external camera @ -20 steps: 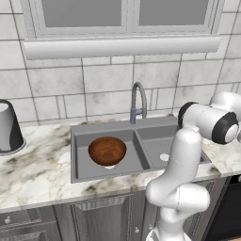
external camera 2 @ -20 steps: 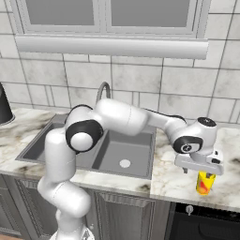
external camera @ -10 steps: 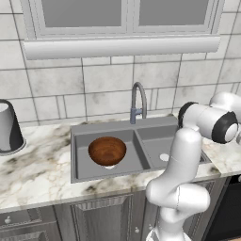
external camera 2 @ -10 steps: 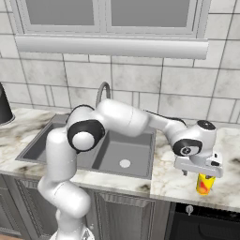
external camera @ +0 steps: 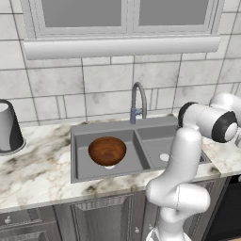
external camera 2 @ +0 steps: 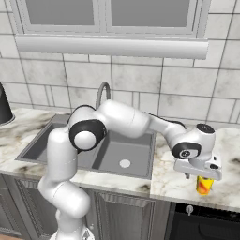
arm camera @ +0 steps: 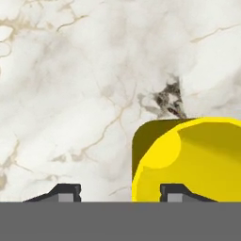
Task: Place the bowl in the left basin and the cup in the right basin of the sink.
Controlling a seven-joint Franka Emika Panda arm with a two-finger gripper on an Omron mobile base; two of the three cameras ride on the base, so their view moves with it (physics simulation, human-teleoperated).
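Observation:
The reddish-brown bowl (external camera: pixel 107 150) rests in the left basin (external camera: pixel 84 141) of the dark grey sink (external camera: pixel 101 128). The right basin (external camera: pixel 153 139) holds nothing but its pale drain. The yellow cup (external camera 2: pixel 205 184) stands upright on the marble counter, right of the sink and near the front edge. My gripper (external camera 2: pixel 201 178) hangs straight down on top of it. In the hand view, the gripper (arm camera: pixel 120 193) is open and sits off-centre over the cup (arm camera: pixel 188 160). One fingertip (arm camera: pixel 176 194) is over the cup's mouth. The other fingertip (arm camera: pixel 63 192) stands clear to the side of its wall.
An arched faucet (external camera: pixel 137 101) rises behind the sink divider. A large pale-grey tapered cylinder with a black side (external camera: pixel 7 127) stands at the far left of the counter. A dark appliance front (external camera 2: pixel 206 220) sits below the counter under the cup.
The hand has sunk a little lower over the yellow cup. The bowl and the base have not moved.

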